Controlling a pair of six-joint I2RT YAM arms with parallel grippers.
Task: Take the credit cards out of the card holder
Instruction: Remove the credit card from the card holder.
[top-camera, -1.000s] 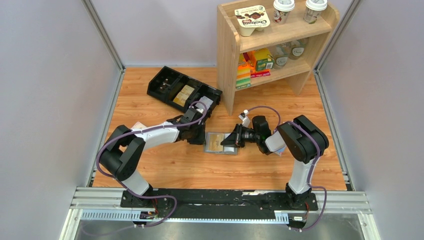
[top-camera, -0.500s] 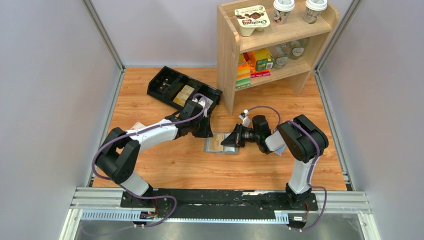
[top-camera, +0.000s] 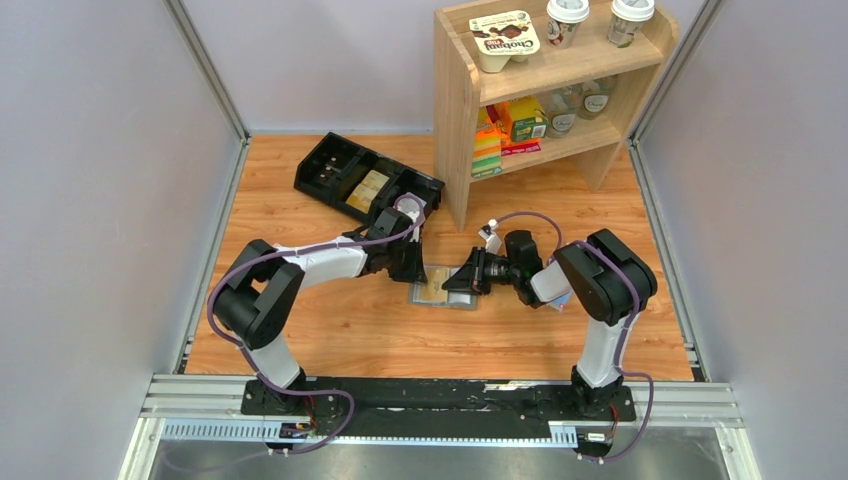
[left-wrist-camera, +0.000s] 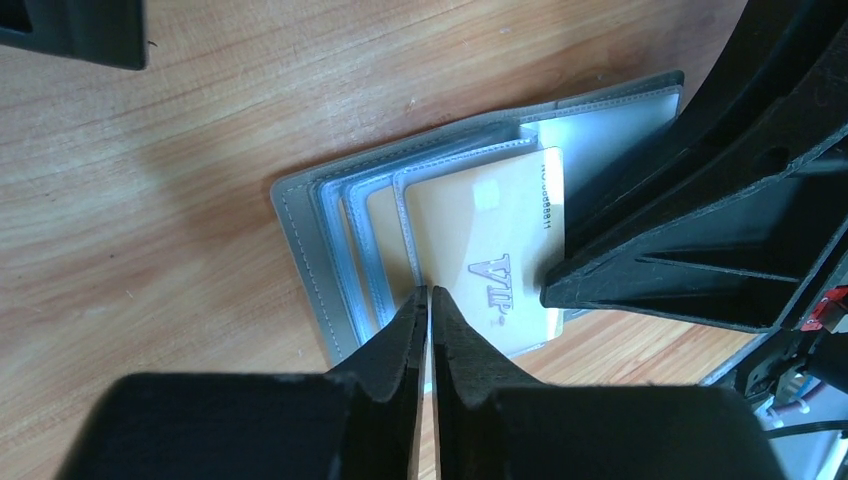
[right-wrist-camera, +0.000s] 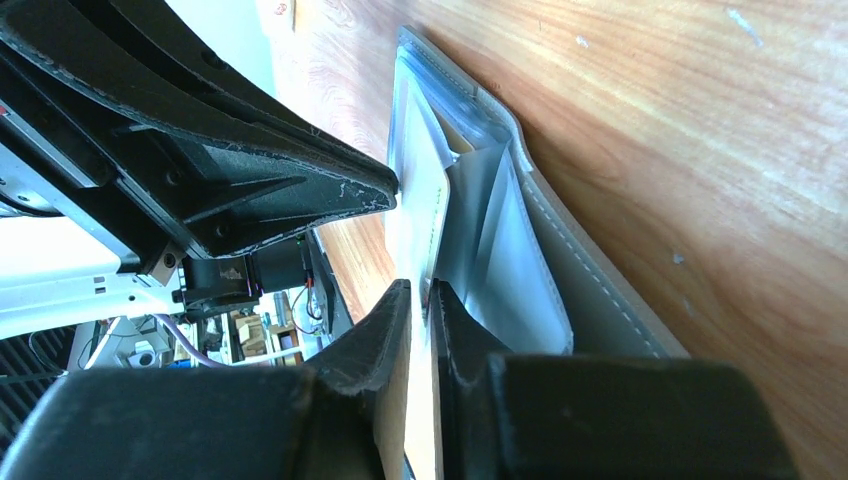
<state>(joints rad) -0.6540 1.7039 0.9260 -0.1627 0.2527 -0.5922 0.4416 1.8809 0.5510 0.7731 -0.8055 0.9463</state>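
Observation:
The grey-blue card holder (top-camera: 440, 288) lies open on the wooden table, also in the left wrist view (left-wrist-camera: 310, 250) and the right wrist view (right-wrist-camera: 590, 290). A tan credit card (left-wrist-camera: 490, 235) marked VIP lies on its clear sleeves, and a second tan card (left-wrist-camera: 385, 235) shows in a sleeve to its left. My left gripper (left-wrist-camera: 428, 296) is shut, with its tips on the sleeve edge beside the tan card; in the top view it (top-camera: 412, 263) sits at the holder's left edge. My right gripper (right-wrist-camera: 420, 292) is shut on the tan card's edge (right-wrist-camera: 438, 215); in the top view it (top-camera: 456, 281) is at the holder's right side.
A black compartmented tray (top-camera: 365, 185) lies behind the left arm; its corner shows in the left wrist view (left-wrist-camera: 70, 30). A wooden shelf unit (top-camera: 455, 120) with cups and packets stands at the back right. Grey walls close in both sides.
My left gripper has swung right and away from me, from beside the holder's left edge onto its sleeves. The right gripper and the holder have stayed in place.

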